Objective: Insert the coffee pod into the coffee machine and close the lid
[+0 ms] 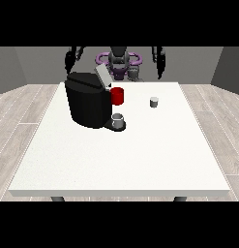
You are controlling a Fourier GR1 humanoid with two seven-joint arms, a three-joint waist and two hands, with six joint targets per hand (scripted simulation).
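A: Start nearest the camera. What stands there?

B: Bare white table [116,164] for a long stretch. Then the black coffee machine [87,104], toward the view's left, with a small grey cup [119,121] on its drip stand, placed to catch the brew, I'd judge.

A: And the lid?

B: The grey lid [102,77] is tilted up and back, so the pod slot beneath is open to receive something. A red part [117,96] sits at the machine's front, just under the lid.

A: Where is the pod?

B: The coffee pod [154,101], small and grey, stands upright on the table, apart from the machine toward the view's right. Nothing touches it. It lies within reach of the far edge, which suits a pick from behind.

A: The hands?

B: Both are raised at the far side, well above the table and away from everything. The hand at the view's left [69,60] hangs dark beside the torso; the hand at the view's right [159,60] likewise. How their fingers lie, I cannot tell.

A: So the task stands at?

B: Not yet begun, by my reading: pod unheld, lid up.
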